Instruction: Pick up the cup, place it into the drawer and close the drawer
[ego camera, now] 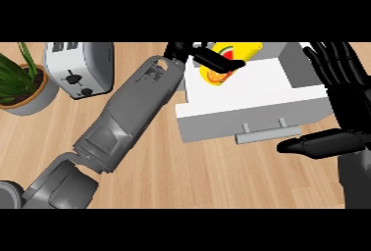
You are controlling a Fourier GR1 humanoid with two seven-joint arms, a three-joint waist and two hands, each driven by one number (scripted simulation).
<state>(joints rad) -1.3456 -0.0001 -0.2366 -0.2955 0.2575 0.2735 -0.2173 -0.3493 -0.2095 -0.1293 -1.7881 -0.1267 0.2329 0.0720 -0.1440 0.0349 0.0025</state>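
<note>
1. Yellow cup [230, 55], red and green markings on it, held over the open white drawer [253, 93], at its far-left corner; whether it touches the drawer floor cannot be told.
2. Left robot hand [205, 56]: fingers curled round the cup.
3. Right robot hand [334, 105]: fingers straight and apart, resting just beside the drawer's right wall, thumb near the handle [267, 135].
4. Progress, judged: pick-up done; release and closing left.
5. Also on the wooden bench [181, 171]: toaster [78, 68], potted plant [20, 81].

Light wood-grain desk [188, 171] carries a silver toaster [78, 68] at upper left, just beside a potted green plant [20, 81] at the left edge.
</note>
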